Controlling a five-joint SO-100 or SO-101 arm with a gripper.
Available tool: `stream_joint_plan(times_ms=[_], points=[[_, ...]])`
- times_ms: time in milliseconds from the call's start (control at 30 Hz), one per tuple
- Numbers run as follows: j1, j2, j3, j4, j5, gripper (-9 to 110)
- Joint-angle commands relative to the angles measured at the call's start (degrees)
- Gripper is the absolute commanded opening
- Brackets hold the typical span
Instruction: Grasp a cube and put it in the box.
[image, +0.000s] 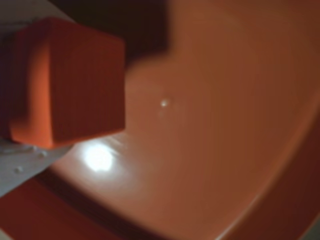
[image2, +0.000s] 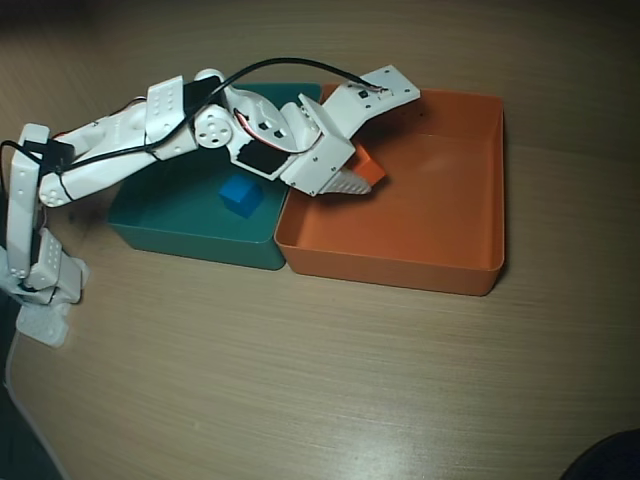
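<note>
The small orange cube fills the upper left of the wrist view, held between a white finger and a dark finger. Behind it spreads the smooth floor of the orange box. In the overhead view my gripper reaches from the left over the box's left part, shut on the cube, which pokes out at the fingertips. The box is a shallow square tray with upright walls. How high the cube hangs above the floor I cannot tell.
A teal-green tray of the same size touches the box's left wall and holds a small blue cube. My arm crosses above that tray from its base at the left. Wooden tabletop lies in front.
</note>
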Motion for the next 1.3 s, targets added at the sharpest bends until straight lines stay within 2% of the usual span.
stream_joint_plan(times_ms=[0,133,367,500,1267], points=[[0.35,1.85,-1.67,-1.32,0.35,-6],[0.44,1.85,-1.67,-1.32,0.44,2],[0.53,1.85,-1.85,-1.41,4.75,35],[0.44,1.93,-1.85,-1.41,6.94,46],[0.09,2.81,-1.85,-1.41,7.73,39]])
